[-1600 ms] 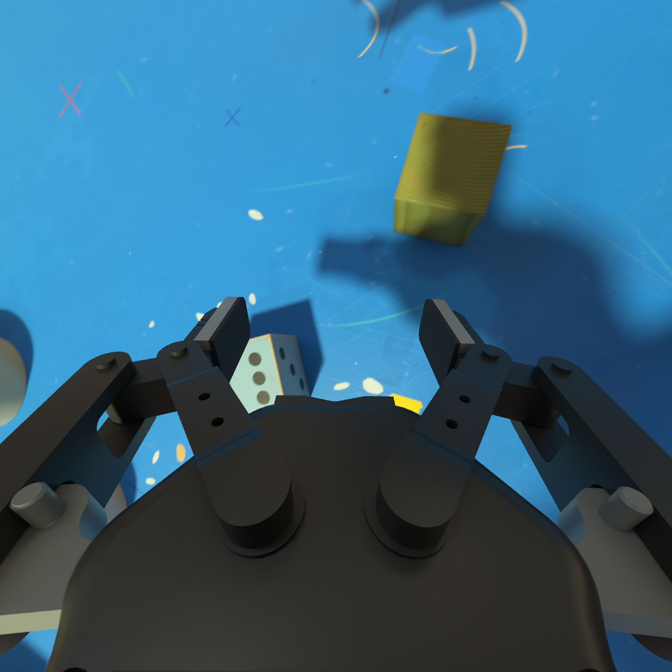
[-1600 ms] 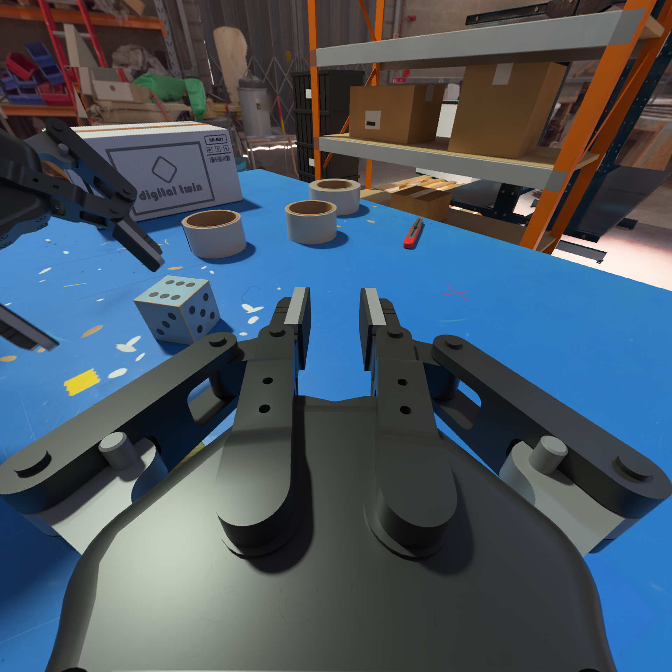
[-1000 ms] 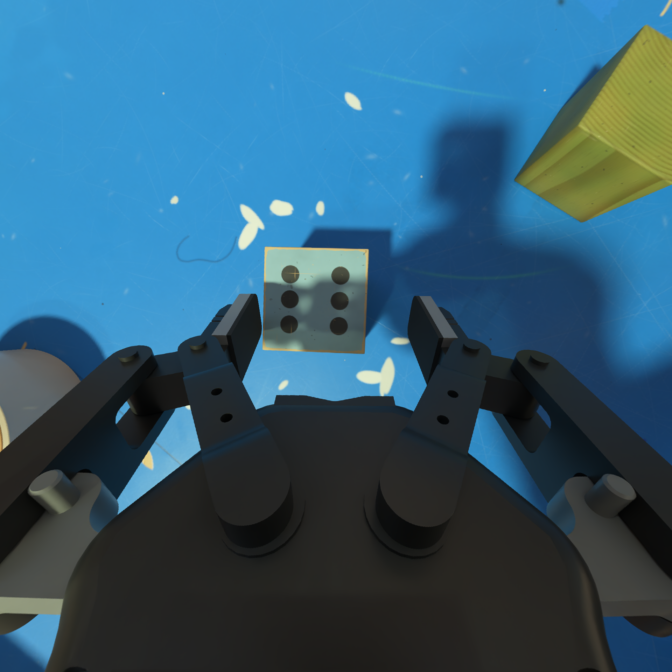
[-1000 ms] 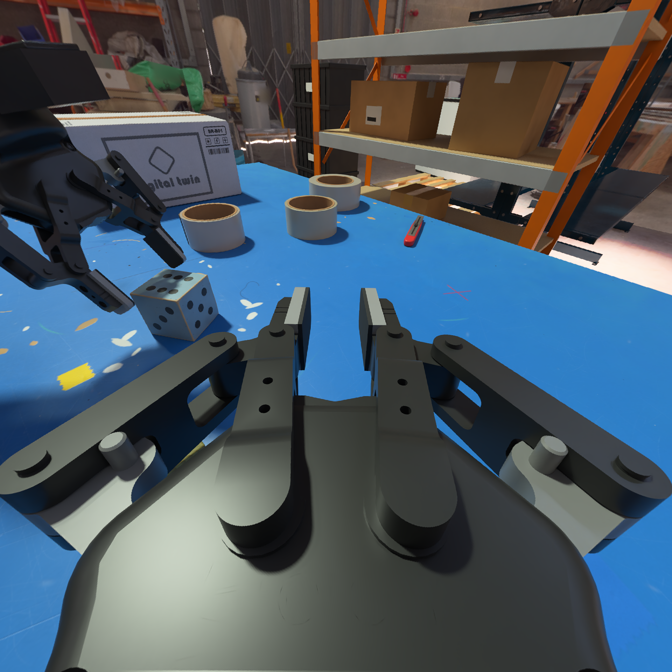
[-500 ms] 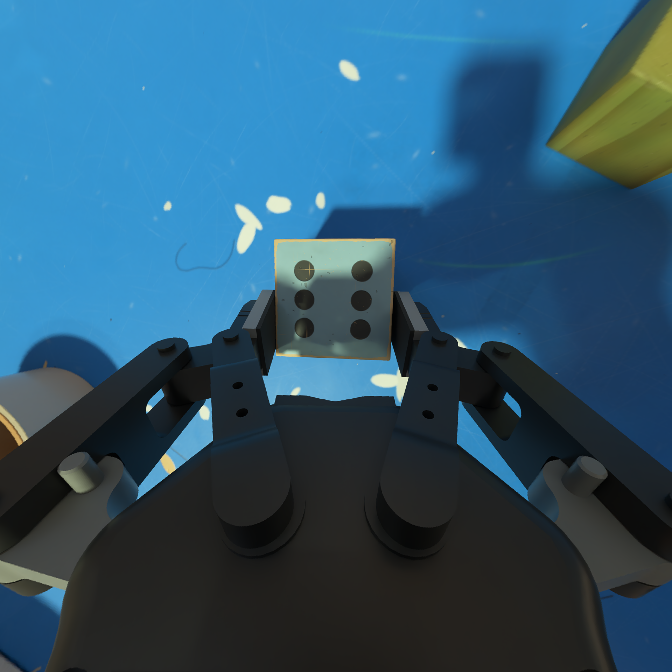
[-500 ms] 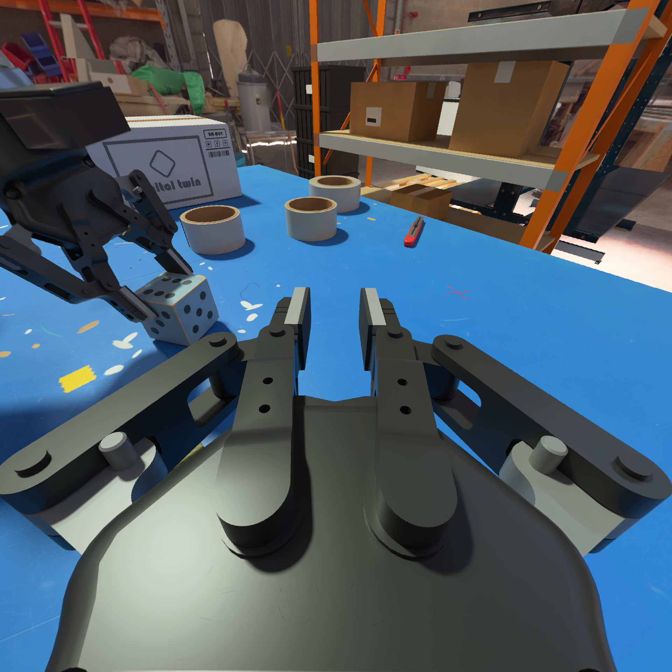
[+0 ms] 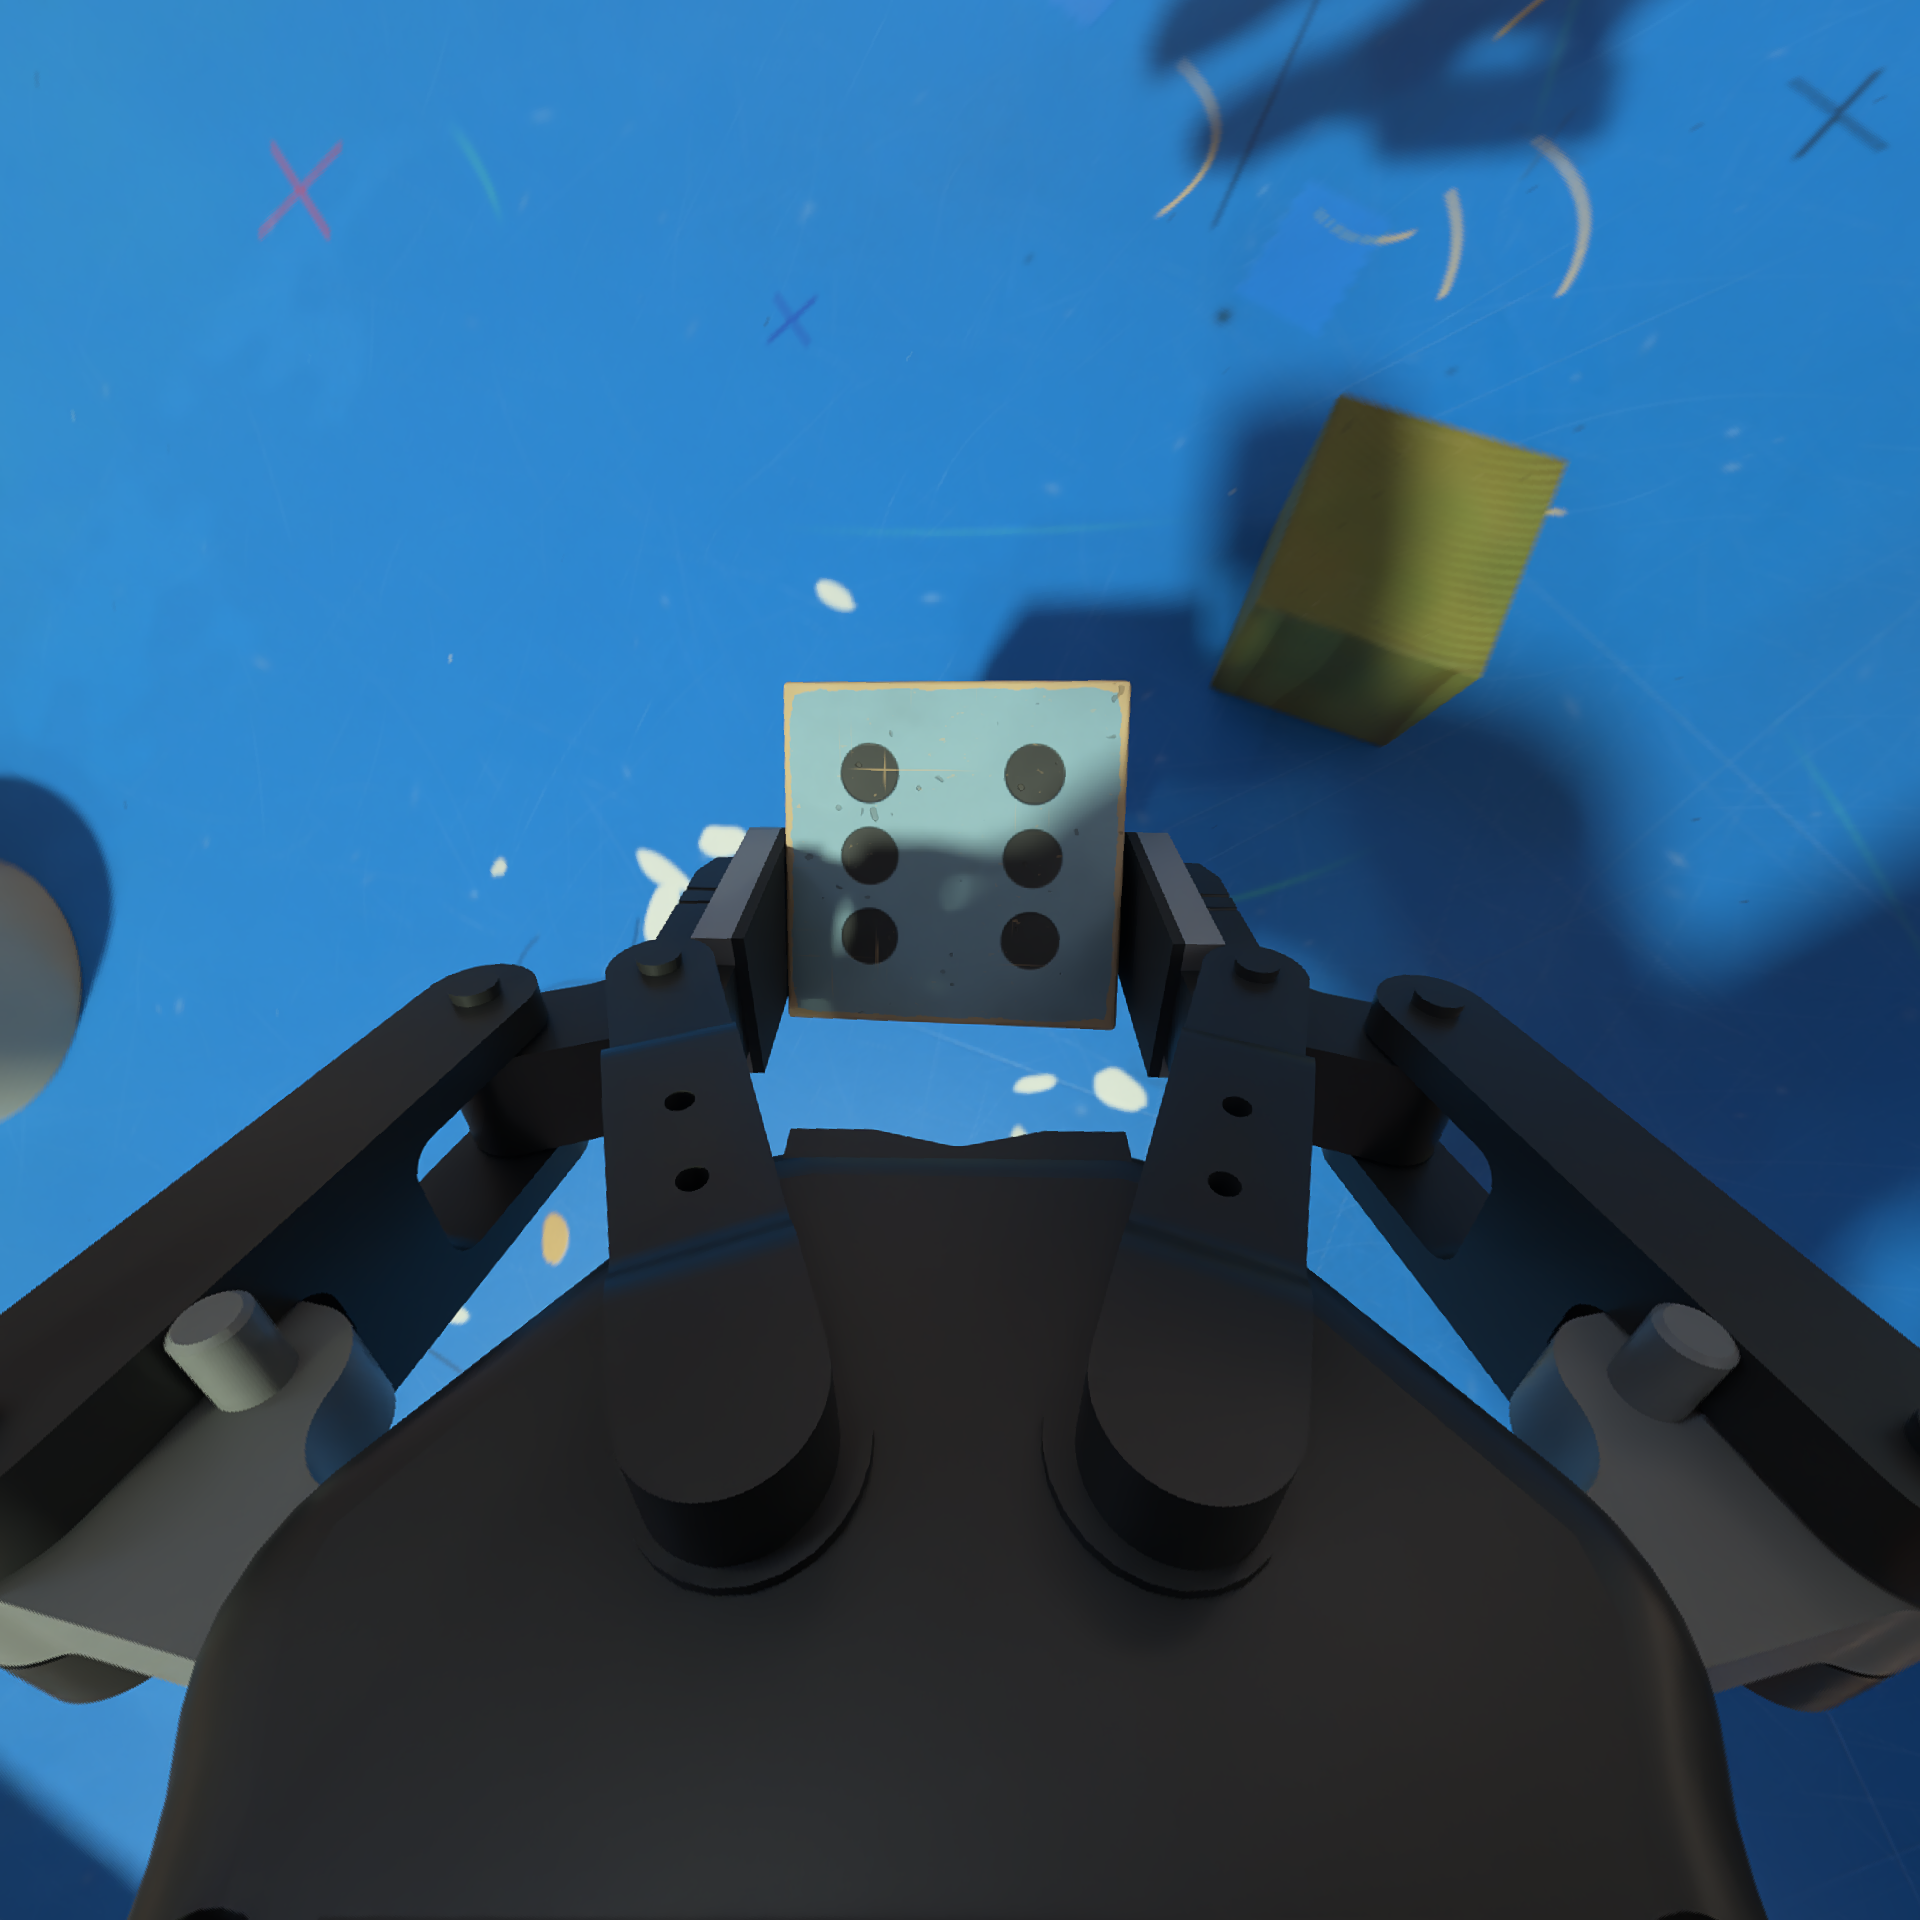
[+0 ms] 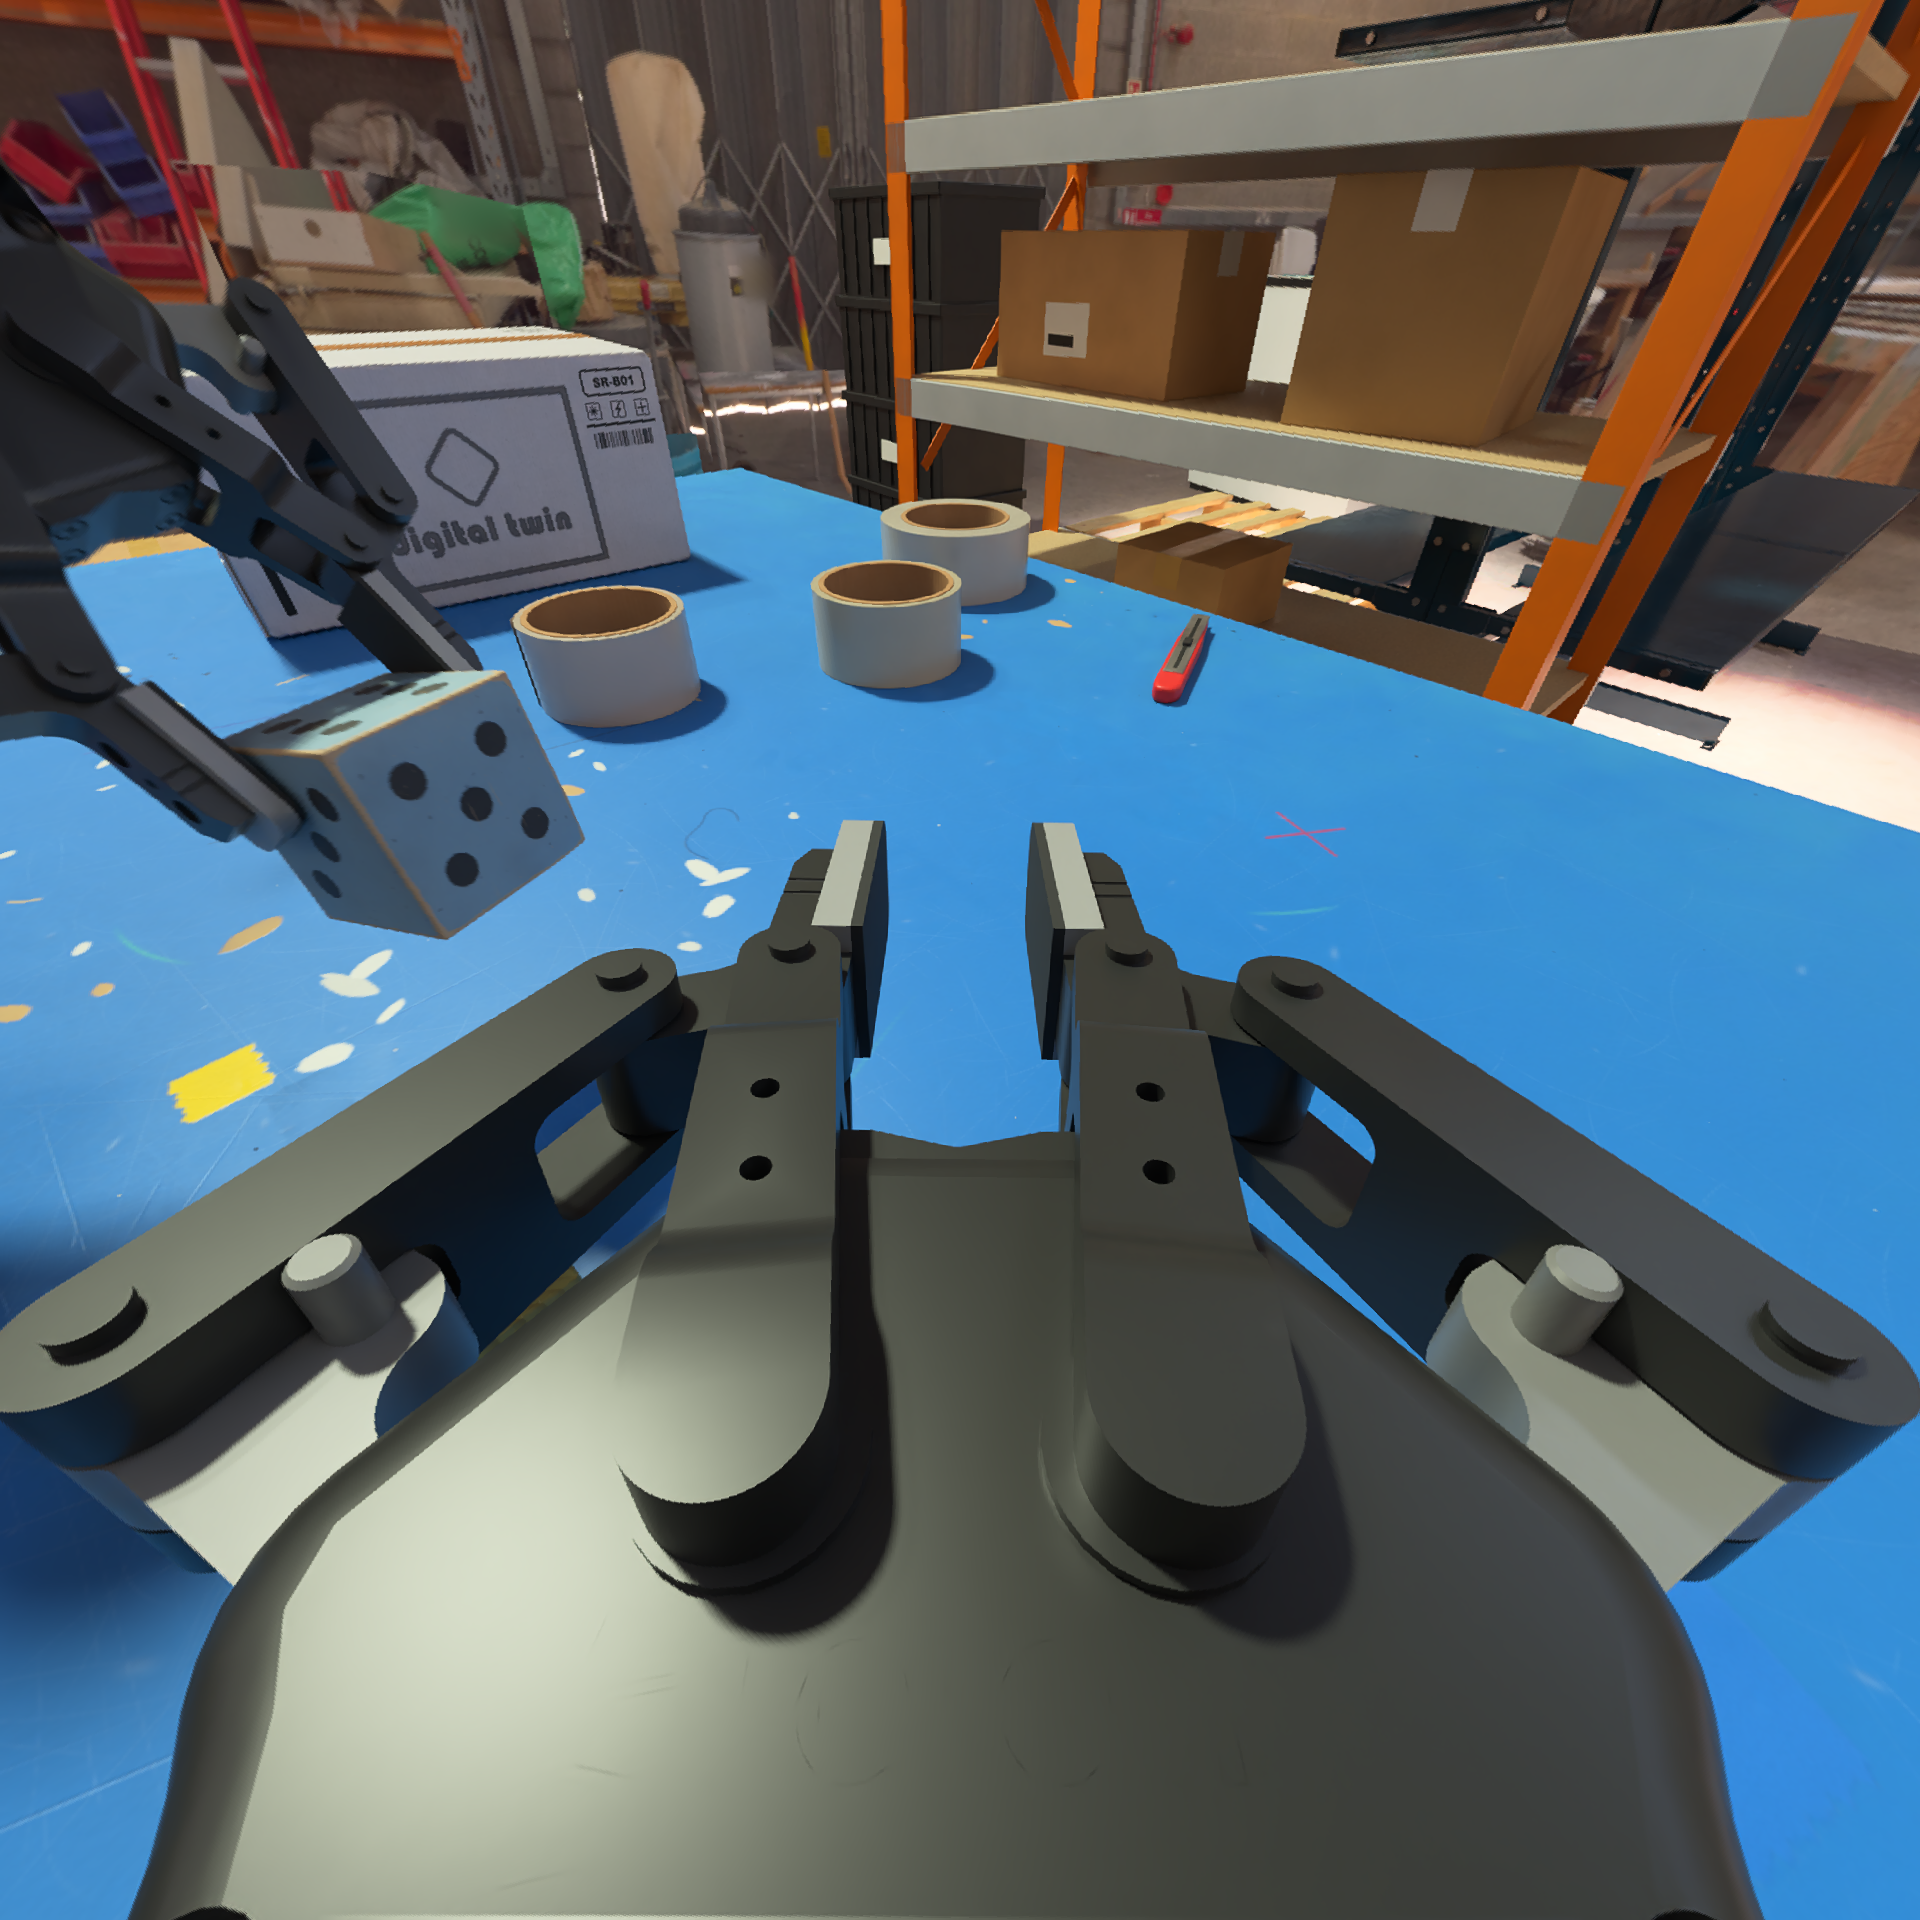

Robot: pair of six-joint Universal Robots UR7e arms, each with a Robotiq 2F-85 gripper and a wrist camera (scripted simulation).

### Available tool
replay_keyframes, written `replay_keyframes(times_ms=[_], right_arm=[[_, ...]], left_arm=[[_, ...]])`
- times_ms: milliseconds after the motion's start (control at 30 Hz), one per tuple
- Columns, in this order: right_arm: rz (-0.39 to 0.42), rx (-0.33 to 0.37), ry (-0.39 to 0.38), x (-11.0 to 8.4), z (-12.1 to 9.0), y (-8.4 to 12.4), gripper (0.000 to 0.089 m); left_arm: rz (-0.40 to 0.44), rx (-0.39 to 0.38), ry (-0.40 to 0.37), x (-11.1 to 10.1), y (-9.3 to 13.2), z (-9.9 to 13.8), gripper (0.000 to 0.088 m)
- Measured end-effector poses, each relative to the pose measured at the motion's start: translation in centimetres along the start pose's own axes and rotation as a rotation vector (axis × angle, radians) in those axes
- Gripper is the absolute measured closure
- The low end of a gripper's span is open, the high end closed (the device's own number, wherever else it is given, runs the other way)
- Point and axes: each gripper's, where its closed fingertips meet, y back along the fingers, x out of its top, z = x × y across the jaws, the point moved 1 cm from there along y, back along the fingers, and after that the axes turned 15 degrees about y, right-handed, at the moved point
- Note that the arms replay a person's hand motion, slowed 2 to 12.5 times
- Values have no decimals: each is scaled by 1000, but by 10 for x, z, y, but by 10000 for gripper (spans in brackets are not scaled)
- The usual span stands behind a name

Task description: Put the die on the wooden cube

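Observation:
My left gripper (image 7: 951, 914) is shut on the pale die (image 7: 954, 854), six-dot face toward the camera, and holds it clear above the blue table (image 7: 520, 520). The yellowish wooden cube (image 7: 1387, 566) sits on the table ahead and to the right of the die, in shadow. In the right wrist view the die (image 8: 416, 795) hangs tilted in the left gripper (image 8: 260, 769) at the left, above the table. My right gripper (image 8: 956, 894) is open and empty, low over the table. Only a sliver of the wooden cube is in the right wrist view.
Three tape rolls (image 8: 608, 649) (image 8: 886, 620) (image 8: 956, 545) and a white box (image 8: 499, 468) stand at the far side of the table. A red utility knife (image 8: 1179, 660) lies to the right. A roll's edge (image 7: 31, 987) shows at left. Shelving stands beyond the table.
My left gripper closed on the die and lifted it off the table. The wooden cube has come back into fuller view ahead right. The right gripper has not moved.

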Motion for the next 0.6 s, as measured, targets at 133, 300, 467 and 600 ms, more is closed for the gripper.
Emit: replay_keyframes(times_ms=[133, 300, 467, 600], right_arm=[[1, -4, -3, 0, 2, 1, 649], [4, -11, -15, -1, 5, 2, 649], [6, -21, -27, -1, 9, 3, 649], [11, -24, -42, -2, 12, 4, 649]], left_arm=[[29, -22, -65, 14, 5, 18, 348], [59, -51, -134, 30, 10, 38, 348], [88, -105, -181, 44, 12, 59, 348], [93, -133, -205, 51, 8, 71, 348]])
